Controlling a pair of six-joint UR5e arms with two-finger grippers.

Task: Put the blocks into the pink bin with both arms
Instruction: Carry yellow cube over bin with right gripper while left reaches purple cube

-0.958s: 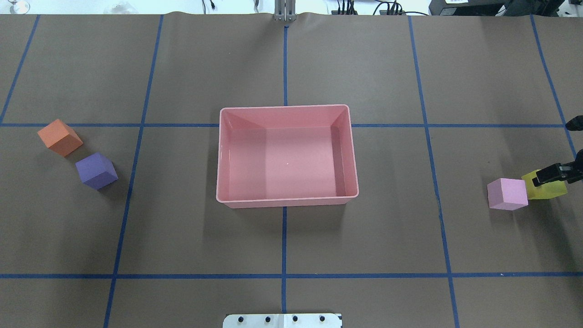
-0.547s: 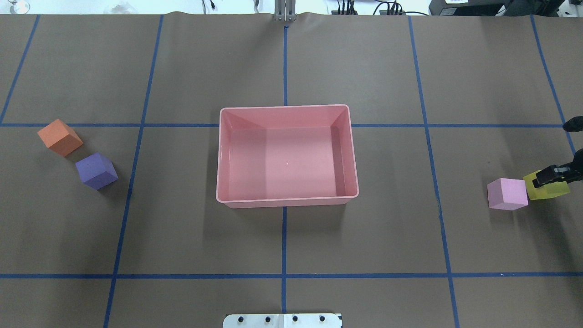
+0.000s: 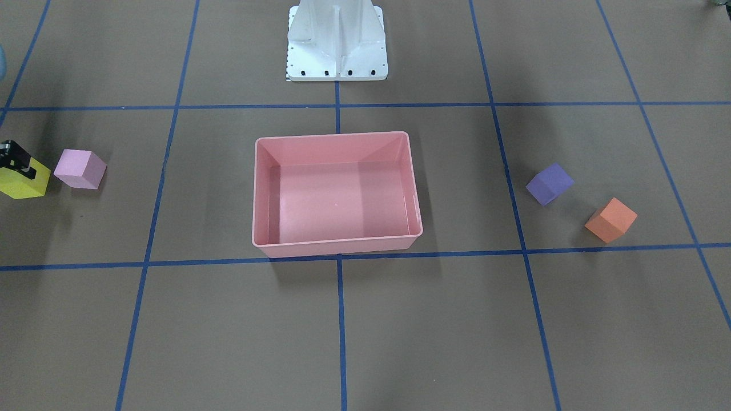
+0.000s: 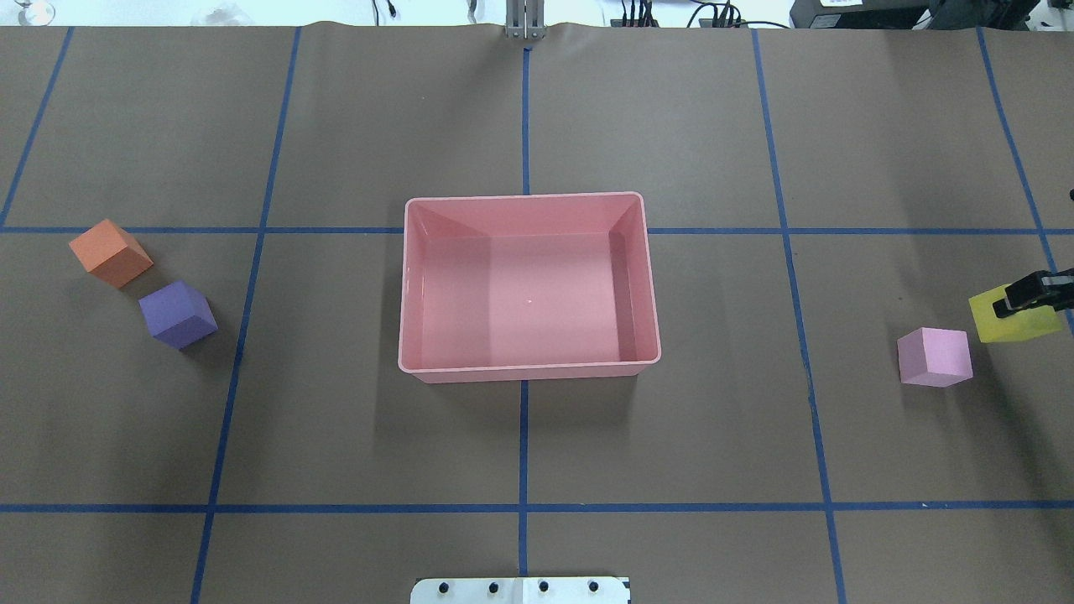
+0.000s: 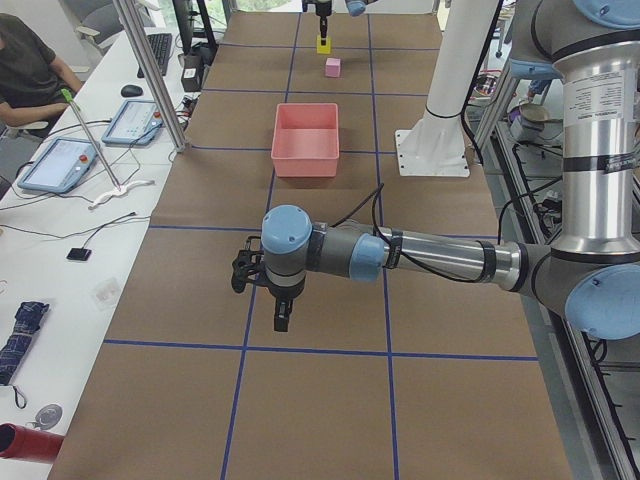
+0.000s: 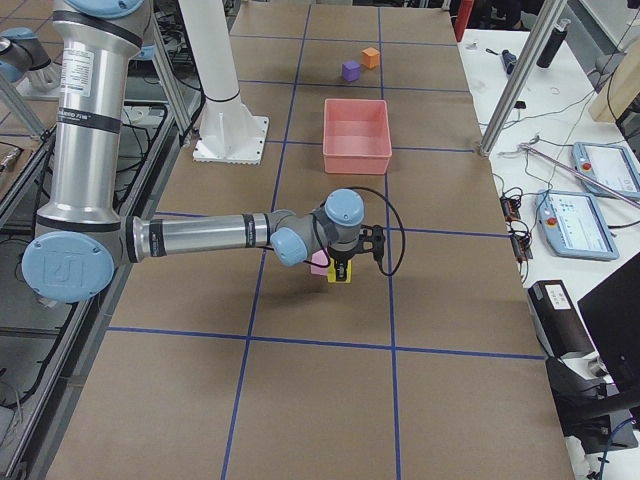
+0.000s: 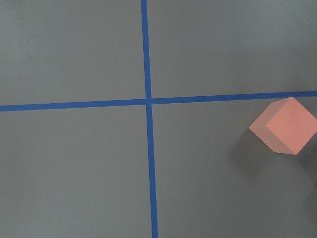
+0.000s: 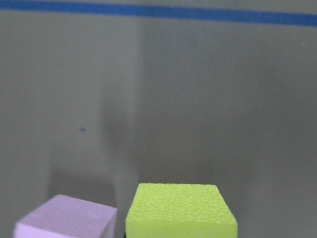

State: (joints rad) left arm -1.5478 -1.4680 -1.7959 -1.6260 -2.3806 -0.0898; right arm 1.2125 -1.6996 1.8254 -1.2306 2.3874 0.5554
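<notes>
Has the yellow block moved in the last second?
Yes: the yellow block has shifted up-right in the overhead view, away from the light pink block.

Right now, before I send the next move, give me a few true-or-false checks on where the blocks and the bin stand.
1. The bin has nothing in it. True.
2. The pink block is inside the bin. False: it sits on the table on the robot's right, near the yellow block.
3. The right gripper is closed on the yellow block. True.
4. The purple block is stacked on the orange block. False: both lie on the table on the robot's left, side by side with a gap between them.
</notes>
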